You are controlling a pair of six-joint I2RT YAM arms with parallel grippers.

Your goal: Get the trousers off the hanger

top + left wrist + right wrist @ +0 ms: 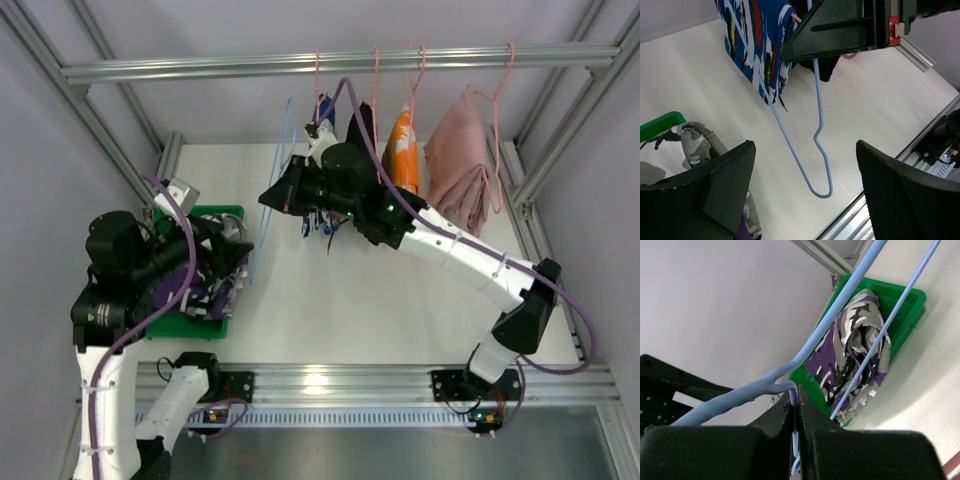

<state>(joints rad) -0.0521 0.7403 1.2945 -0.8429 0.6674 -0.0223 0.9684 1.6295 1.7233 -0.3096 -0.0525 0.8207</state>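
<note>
Soft printed cloth in purple, white and dark grey: the trousers (855,355) lie crumpled in the green bin (907,297) at the left side of the table (880,100). No part of them hangs on the hanger (840,305), so the removal looks done or very nearly so. The right gripper (795,410) is clamped on the thin light-blue wire near its bend and holds it slanted above the table, with the bare far end just beside the bin. The left gripper (805,170) hovers over the bin with its jaws wide apart and nothing between them.

The trousers should be light and limp, sagging and sliding wherever they are pinched, so a bunched fold at the top of the heap is the best place to grasp. The wire is likely springy and slick, and best held where it kinks. A blue patterned garment (760,40) hangs close behind the hanger and could snag on it
</note>
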